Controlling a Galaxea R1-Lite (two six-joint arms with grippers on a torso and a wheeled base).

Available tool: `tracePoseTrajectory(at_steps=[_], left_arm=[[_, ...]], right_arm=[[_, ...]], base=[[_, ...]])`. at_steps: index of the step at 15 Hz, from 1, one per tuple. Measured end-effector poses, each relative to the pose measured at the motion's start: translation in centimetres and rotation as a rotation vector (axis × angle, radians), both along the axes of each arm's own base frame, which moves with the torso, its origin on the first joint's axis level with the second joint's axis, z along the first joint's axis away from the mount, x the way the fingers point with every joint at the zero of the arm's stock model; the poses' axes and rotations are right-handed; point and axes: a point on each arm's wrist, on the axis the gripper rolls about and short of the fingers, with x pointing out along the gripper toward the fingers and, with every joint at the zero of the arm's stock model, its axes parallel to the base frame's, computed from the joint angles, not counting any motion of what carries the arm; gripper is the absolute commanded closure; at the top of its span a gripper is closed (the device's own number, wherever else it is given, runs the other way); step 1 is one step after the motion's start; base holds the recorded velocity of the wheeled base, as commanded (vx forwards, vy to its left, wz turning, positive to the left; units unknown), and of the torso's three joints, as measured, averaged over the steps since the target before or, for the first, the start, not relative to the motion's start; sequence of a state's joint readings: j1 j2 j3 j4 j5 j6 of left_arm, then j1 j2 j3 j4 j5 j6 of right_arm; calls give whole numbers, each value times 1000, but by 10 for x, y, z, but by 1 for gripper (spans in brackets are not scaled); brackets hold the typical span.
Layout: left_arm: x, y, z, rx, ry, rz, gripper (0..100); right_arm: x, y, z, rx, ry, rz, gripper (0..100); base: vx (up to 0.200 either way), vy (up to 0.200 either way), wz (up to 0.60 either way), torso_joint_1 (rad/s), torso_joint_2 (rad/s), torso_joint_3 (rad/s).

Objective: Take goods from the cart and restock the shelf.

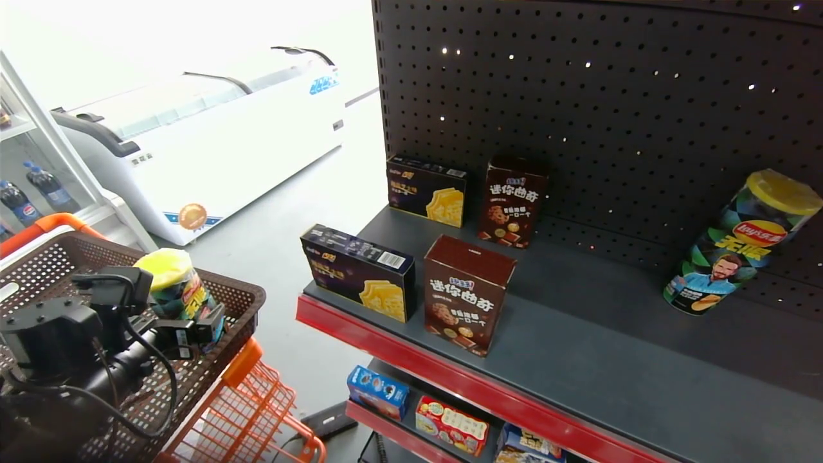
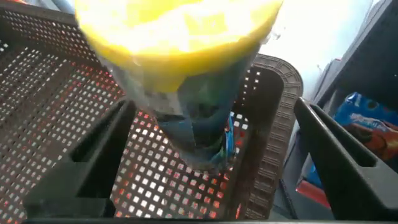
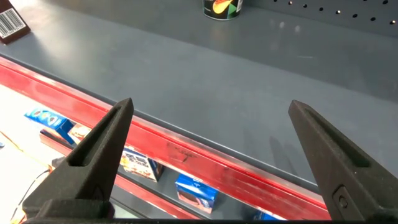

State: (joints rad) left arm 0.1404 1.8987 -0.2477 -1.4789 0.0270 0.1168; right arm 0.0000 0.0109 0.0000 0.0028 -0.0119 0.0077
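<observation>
Head view: the left gripper (image 1: 193, 321) sits low at the left over the cart (image 1: 247, 302), level with a yellow-lidded can (image 1: 172, 280) that stands upright in the cart's near-right corner. To the right is the shelf (image 1: 611, 347), with two blue boxes (image 1: 357, 270) and two brown boxes (image 1: 466, 292) towards its left end. A shelf can (image 1: 739, 251) of the same kind stands against the far right, leaning back a little on the pegboard.

Left wrist view: the can (image 2: 193, 93) stands between the jaws, which are spread wide with a gap showing on either side, so nothing is pinched. The left gripper (image 2: 211, 109) brackets the can's body below the lid (the cart's mesh floor shows underneath).

Right wrist view: the right gripper (image 3: 211, 106) hangs over the shelf (image 3: 249, 81) just beyond its red front lip, jaws spread and holding nothing. The shelf can (image 3: 222, 7) is well apart on the far side.

The step in hand looks like the pick from the cart, with the grasp not yet made. The next move probably calls for pressing the jaws onto the can's body, lifting it straight up clear of the cart's wall, then carrying it right to the bare stretch of shelf near the shelf can.
</observation>
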Motion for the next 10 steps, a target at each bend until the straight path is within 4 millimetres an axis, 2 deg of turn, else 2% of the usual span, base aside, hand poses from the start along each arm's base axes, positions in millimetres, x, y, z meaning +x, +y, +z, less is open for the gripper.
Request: tracePoseTrajectory(at_steps=[4,7,8,10], left_arm=[[31,7,-12,11,-17,6,0],[51,17,-13,19,-54,27,0],[56,19,-13,20,-62,33,100],[63,22,-13,23,-76,37,100]], right_arm=[[0,0,0,0,-1,0,0],[0,0,0,0,-1,0,0],[0,0,0,0,-1,0,0],[0,0,0,0,-1,0,0]], base=[[0,0,0,0,0,0],[0,0,0,0,0,0],[0,0,0,0,0,0],[0,0,0,0,0,0]])
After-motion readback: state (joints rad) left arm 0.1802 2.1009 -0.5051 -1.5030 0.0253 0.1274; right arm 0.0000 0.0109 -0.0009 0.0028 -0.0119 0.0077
